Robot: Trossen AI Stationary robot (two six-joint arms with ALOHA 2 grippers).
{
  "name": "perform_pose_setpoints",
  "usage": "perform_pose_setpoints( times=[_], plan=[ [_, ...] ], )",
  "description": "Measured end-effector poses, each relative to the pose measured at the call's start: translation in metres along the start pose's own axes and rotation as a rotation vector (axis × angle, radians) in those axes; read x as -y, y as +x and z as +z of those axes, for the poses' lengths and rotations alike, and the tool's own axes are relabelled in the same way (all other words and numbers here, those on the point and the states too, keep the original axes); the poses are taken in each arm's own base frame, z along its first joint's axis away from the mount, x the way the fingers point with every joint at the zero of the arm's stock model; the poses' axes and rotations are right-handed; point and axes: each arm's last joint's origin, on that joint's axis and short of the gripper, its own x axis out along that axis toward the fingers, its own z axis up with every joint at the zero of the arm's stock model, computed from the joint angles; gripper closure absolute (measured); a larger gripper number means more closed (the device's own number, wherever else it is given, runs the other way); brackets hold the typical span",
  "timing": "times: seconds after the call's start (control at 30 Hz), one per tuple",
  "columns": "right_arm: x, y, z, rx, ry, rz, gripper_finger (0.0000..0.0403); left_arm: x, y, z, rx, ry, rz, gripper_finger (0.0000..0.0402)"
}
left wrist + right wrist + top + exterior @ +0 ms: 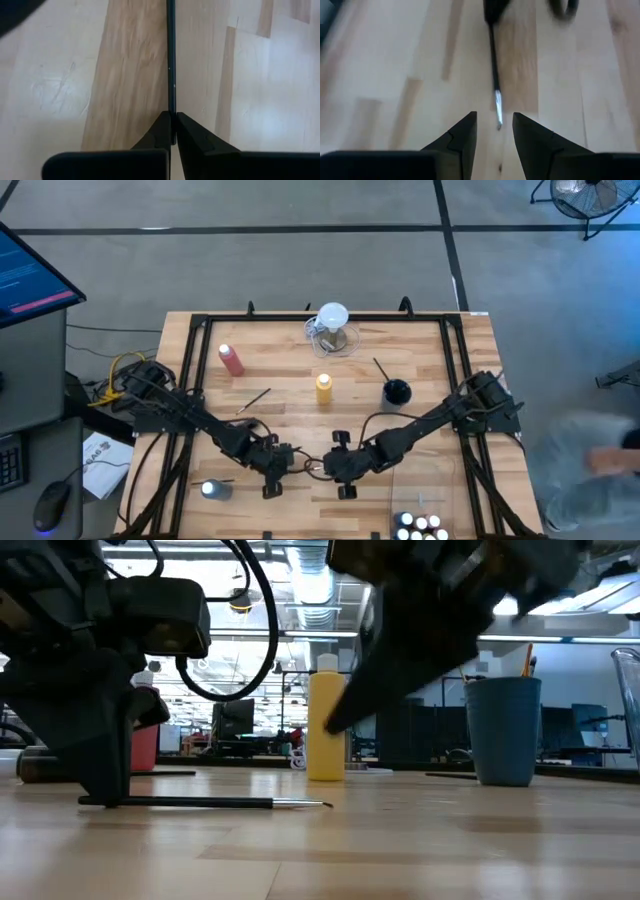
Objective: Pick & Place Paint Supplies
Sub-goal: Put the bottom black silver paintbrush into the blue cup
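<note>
The left end effector (172, 131) was pinched on one end of a paintbrush (200, 803) that lay flat on the surface (290, 395) near its front edge. The right end effector (495, 130), fingers spread, hovered just past the brush's metal tip. Farther back stood a yellow bottle (324, 388), a pink-red bottle (231, 359) and a cup (396, 392).
</note>
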Motion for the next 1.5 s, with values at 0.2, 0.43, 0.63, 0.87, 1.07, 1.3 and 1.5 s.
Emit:
perform_pose_setpoints(
  times=[0.2, 0.43, 0.63, 0.87, 1.07, 1.3, 1.5],
  plan=[
    [0.004, 0.019, -0.010, -0.038, 0.003, -0.011, 0.0284, -0.001, 0.000, 0.002, 0.005, -0.009, -0.011, 0.0401],
    [0.008, 0.028, -0.014, -0.050, 0.023, -0.002, 0.0284, -0.001, 0.001, 0.003, 0.008, -0.009, -0.014, 0.0401],
    [0.008, 0.030, -0.015, -0.055, 0.022, -0.001, 0.0284, -0.001, 0.000, 0.003, 0.014, -0.008, -0.018, 0.0401],
    [0.008, 0.030, -0.016, -0.065, 0.019, -0.004, 0.0284, -0.002, 0.001, 0.007, 0.028, -0.018, -0.023, 0.0401],
    [0.009, 0.030, -0.020, -0.108, 0.032, -0.021, 0.0293, -0.002, 0.001, 0.009, 0.044, -0.025, -0.033, 0.0401],
    [0.010, 0.029, -0.021, -0.114, 0.034, -0.032, 0.0336, -0.002, 0.001, 0.010, 0.053, -0.026, -0.039, 0.0401],
    [0.010, 0.029, -0.022, -0.123, 0.031, -0.033, 0.0394, -0.002, 0.001, 0.010, 0.055, -0.026, -0.039, 0.0401]
  ],
)
